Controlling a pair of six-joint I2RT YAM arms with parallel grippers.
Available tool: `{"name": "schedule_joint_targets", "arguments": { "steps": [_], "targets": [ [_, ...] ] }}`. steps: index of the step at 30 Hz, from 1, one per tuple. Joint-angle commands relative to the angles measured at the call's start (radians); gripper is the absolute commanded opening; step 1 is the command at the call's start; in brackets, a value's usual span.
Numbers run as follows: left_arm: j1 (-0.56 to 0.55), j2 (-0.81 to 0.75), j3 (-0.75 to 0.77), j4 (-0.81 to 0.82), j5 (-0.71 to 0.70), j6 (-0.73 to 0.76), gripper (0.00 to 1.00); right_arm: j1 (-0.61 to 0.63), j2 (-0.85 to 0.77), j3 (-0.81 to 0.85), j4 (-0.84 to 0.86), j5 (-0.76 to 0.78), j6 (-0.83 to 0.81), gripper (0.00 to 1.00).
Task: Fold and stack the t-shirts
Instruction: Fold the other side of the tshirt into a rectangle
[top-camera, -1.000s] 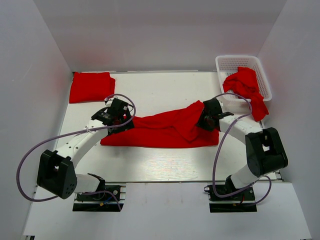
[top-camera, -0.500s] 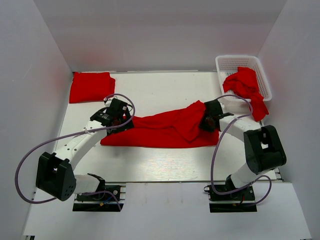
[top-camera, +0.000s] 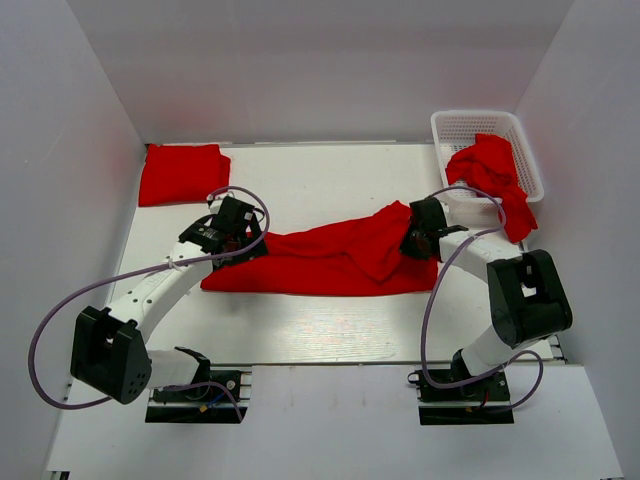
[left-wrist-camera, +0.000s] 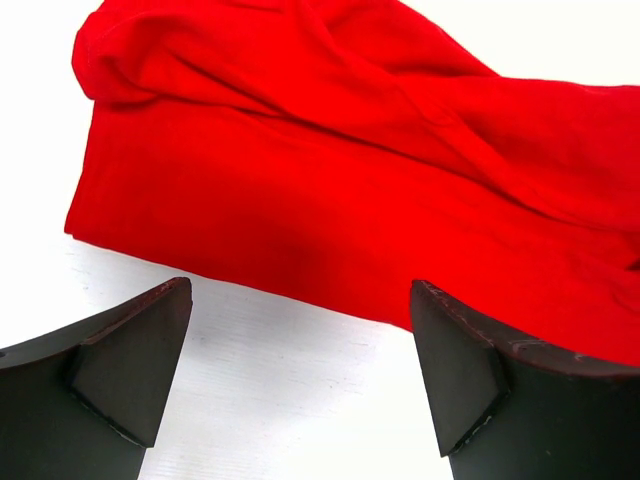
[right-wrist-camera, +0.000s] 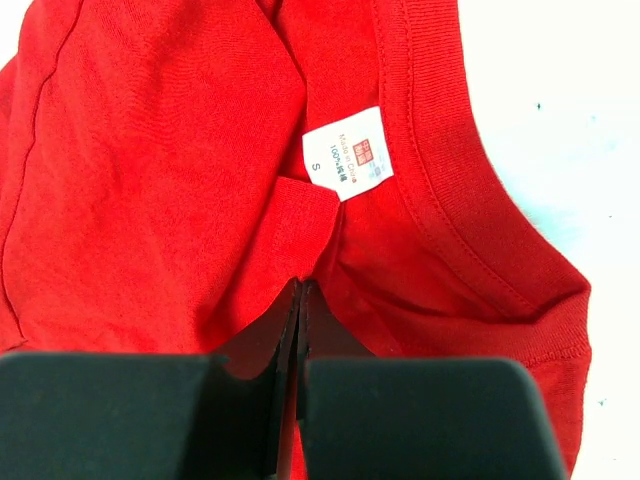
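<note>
A red t-shirt (top-camera: 320, 262) lies stretched across the middle of the table, half folded lengthwise. My right gripper (top-camera: 412, 243) is at its right end. In the right wrist view the jaws (right-wrist-camera: 303, 290) are shut on a fold of the fabric just below the white neck label (right-wrist-camera: 345, 153) and the collar. My left gripper (top-camera: 248, 250) hovers at the shirt's left end, open. Its fingertips (left-wrist-camera: 300, 330) straddle bare table just short of the shirt's edge (left-wrist-camera: 230, 230). A second t-shirt (top-camera: 182, 173) lies folded at the back left.
A white lattice basket (top-camera: 470, 122) stands at the back right, with another crumpled red t-shirt (top-camera: 490, 170) spilling over its front rim. White walls close in the table on three sides.
The right gripper's jaws have closed on the shirt's fabric near the collar. Both arms have barely moved, and the left gripper has stayed open.
</note>
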Motion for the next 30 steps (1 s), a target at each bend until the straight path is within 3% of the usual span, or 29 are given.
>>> {"name": "schedule_joint_targets", "arguments": {
  "steps": [1, 11, 22, 30],
  "targets": [
    [0.003, -0.032, 0.016, 0.024, -0.003, -0.008, 1.00, -0.003, -0.026, -0.015, 0.014, 0.012, -0.021, 0.00],
    [0.003, -0.041, -0.015, 0.047, 0.015, -0.008, 1.00, 0.002, -0.199, -0.093, -0.063, 0.055, 0.003, 0.00],
    [0.003, -0.023, -0.045, 0.096, 0.083, -0.008, 1.00, 0.008, -0.358, -0.209, -0.091, 0.004, 0.166, 0.00],
    [0.003, -0.023, -0.054, 0.096, 0.083, -0.008, 1.00, 0.010, -0.360, -0.237, -0.103, 0.010, 0.188, 0.00]
  ]
}}
